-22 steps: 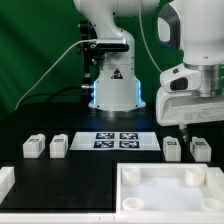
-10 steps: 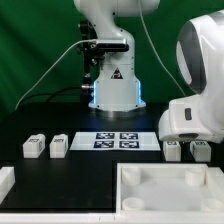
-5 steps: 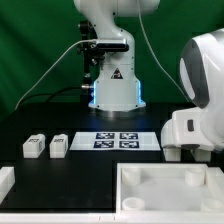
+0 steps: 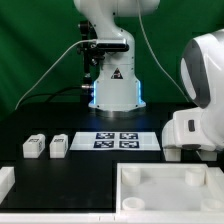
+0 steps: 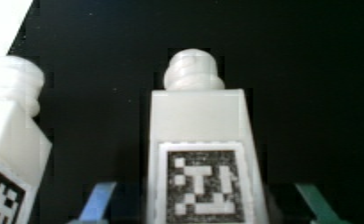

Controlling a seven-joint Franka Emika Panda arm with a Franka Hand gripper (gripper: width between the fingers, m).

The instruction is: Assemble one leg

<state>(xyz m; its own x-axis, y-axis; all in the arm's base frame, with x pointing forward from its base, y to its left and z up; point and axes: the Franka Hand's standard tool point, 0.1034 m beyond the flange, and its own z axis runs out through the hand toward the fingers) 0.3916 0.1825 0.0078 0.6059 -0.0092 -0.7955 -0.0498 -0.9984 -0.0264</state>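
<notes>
**Open gripper straddles one leg on the bench**

The gripper (image 5: 205,203) is half open and closing, and holds nothing. Its blue and green fingertips (image 5: 101,200) stand clear on either side of the white leg (image 5: 205,120), which shows its tag face to the wrist camera and has a rounded peg at its far end. The pose looks chosen so the jaws can close squarely on the leg's flat sides. A second leg (image 5: 8,140) sits just beside it, so the near finger must slip between the two. In the exterior view the arm (image 4: 203,100) crouches at lower right and partly hides both pieces. A third leg (image 4: 34,147) and a fourth leg (image 4: 58,147) wait at lower left, with the marker board (image 4: 120,140) at centre. The rimmed square panel (image 4: 125,172) lies along the bottom of the bench (image 4: 85,178).
</notes>
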